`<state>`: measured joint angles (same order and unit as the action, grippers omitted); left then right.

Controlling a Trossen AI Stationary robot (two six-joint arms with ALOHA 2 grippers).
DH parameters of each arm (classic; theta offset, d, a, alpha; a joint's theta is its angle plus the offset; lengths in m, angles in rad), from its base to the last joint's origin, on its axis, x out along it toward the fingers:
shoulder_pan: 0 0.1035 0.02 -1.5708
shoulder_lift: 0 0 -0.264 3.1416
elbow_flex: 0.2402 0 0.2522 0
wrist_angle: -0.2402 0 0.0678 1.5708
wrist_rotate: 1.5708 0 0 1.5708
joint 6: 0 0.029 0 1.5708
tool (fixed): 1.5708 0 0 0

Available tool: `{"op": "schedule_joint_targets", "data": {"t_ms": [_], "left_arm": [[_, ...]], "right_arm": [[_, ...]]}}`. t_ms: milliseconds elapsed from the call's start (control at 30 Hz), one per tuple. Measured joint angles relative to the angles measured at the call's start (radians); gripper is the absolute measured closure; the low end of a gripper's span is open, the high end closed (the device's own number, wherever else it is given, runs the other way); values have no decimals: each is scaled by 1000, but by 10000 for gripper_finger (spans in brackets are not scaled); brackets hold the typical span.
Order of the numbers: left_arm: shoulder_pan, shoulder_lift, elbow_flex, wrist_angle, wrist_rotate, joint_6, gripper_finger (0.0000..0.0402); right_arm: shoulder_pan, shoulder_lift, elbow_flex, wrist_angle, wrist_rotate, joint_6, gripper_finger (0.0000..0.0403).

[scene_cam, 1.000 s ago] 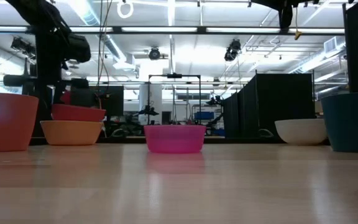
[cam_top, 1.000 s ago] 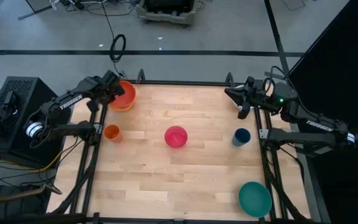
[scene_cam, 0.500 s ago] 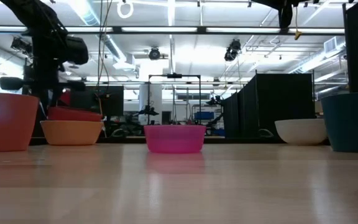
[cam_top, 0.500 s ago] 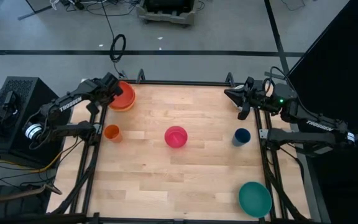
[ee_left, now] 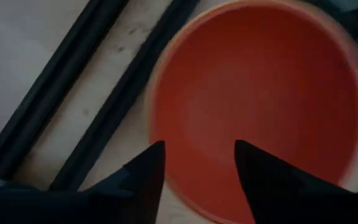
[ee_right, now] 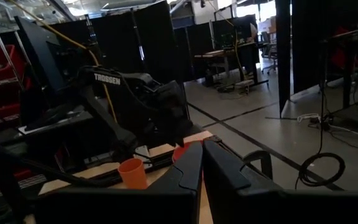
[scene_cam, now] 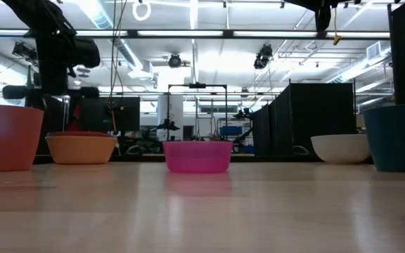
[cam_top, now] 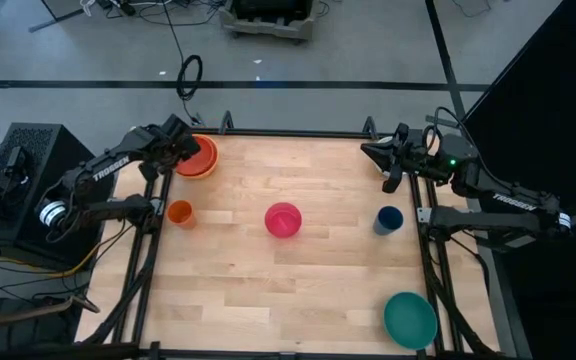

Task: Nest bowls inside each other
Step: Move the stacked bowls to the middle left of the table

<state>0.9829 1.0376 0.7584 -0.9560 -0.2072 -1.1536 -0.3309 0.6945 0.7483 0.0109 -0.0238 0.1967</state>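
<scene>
1. We see the left pincer (cam_top: 182,140) at the far left corner of the desk (cam_top: 288,290), just above the rim of the red bowl (cam_top: 199,152); its fingers (ee_left: 145,171) stand apart, released, holding nothing.
2. The red bowl sits nested in the orange-yellow bowl (scene_cam: 81,148), only its rim showing above it in the low view.
3. The pink bowl (cam_top: 283,219) stands alone mid-desk, well apart from that pincer.
4. The teal bowl (cam_top: 410,319) lies at the near right corner.
5. The white bowl (scene_cam: 340,147) shows in the low view on the right.
6. The right pincer (cam_top: 373,150) waits over the far right corner, clenched on nothing.
7. An orange cup (cam_top: 180,213) and a dark blue cup (cam_top: 388,219) flank the pink bowl.
</scene>
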Motion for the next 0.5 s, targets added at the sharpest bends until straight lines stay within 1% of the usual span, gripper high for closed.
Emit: {"op": "schedule_joint_targets", "data": {"t_ms": [100, 167, 267, 333, 433, 500], "left_arm": [[0, -19, 39, 11, 1, 78, 189], [-5, -35, 73, 39, 33, 173, 176], [-22, -47, 124, 48, 136, 390, 160], [-37, -50, 155, 17, 175, 538, 154], [-73, -51, 171, -34, 169, 730, 151], [-95, -34, 166, -50, 161, 794, 146]], "right_arm": [[0, 0, 0, 0, 0, 0, 403], [0, 0, 0, 0, 0, 0, 403], [0, 0, 0, 0, 0, 0, 403], [0, 0, 0, 0, 0, -1, 403], [0, 0, 0, 0, 0, -1, 403], [0, 0, 0, 0, 0, 0, 403]]}}
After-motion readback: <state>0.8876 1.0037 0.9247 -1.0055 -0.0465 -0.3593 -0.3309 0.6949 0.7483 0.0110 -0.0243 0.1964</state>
